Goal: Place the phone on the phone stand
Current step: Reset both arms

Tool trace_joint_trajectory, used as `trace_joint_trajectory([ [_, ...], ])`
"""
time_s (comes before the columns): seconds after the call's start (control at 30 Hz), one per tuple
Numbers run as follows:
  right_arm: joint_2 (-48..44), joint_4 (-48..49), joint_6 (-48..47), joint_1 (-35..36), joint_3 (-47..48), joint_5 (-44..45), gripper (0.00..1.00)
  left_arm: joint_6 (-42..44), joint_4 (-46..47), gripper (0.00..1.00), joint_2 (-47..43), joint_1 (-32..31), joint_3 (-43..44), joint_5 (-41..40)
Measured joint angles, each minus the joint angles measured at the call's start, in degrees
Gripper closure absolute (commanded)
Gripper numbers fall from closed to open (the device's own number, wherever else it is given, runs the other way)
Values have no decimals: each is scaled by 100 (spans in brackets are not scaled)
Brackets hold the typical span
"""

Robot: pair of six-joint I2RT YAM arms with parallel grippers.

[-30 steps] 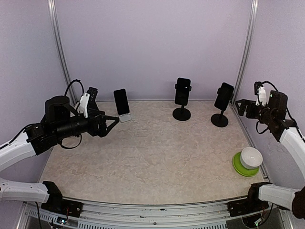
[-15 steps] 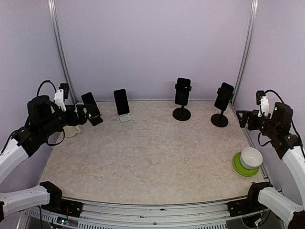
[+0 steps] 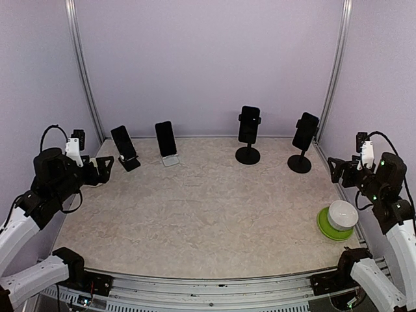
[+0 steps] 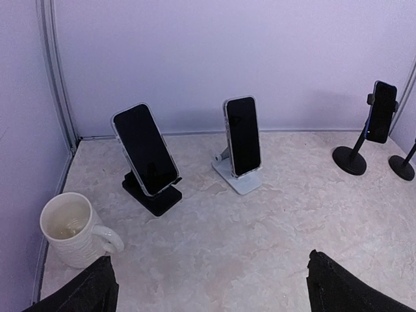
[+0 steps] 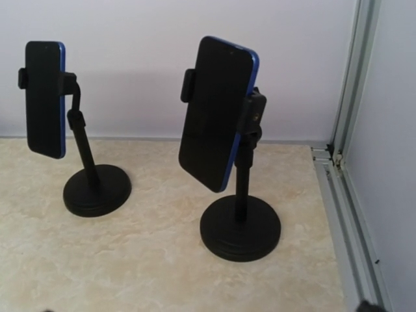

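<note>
Several dark phones stand on stands along the back of the table. The leftmost phone (image 3: 123,143) (image 4: 144,149) leans on a low black wedge stand (image 3: 131,164) (image 4: 153,197). Beside it, a second phone (image 4: 243,136) rests on a white stand (image 4: 238,178). Two more phones (image 5: 216,112) (image 5: 44,90) are clamped on black pole stands (image 5: 240,227) (image 5: 97,189). My left gripper (image 3: 104,167) (image 4: 211,292) is open and empty, short of the wedge stand. My right gripper (image 3: 337,167) is open and empty, right of the rightmost pole stand.
A white ribbed mug (image 4: 71,229) sits at the left, close to my left finger. A white bowl (image 3: 342,214) on a green plate (image 3: 328,231) lies at the right edge. Metal frame posts (image 3: 83,71) stand at the back corners, and a rail (image 5: 344,214) runs along the right side.
My left gripper has pulled back left, uncovering the phone on the black wedge stand. My right arm has drawn back toward the near edge.
</note>
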Motion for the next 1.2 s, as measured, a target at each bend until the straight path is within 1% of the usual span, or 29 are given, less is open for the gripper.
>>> trace_joint_trajectory([
  [0.13, -129, -20, -9, 0, -44, 0, 0, 72, -79, 1, -208, 107, -59, -212],
  [0.33, -367, -24, -111, 0, -166, -216, 0, 76, -109, 1, -299, 205, -66, -295],
  [0.53, -304, -33, -105, 0, -192, -306, 0, 13, -127, 1, -363, 533, -201, -310],
  [0.67, -166, -37, -17, 0, -192, -319, 0, -59, -129, 1, -518, 643, -348, -317],
  [0.77, -37, -68, 57, 0, -192, -317, 0, -70, -125, 1, -656, 671, -457, -332],
  [0.97, -63, -92, 219, 0, -192, -236, 0, -76, -131, 1, -876, 680, -503, -422],
  [1.2, -66, -101, 223, 0, -192, -282, 0, -79, -120, 1, -892, 682, -522, -481],
])
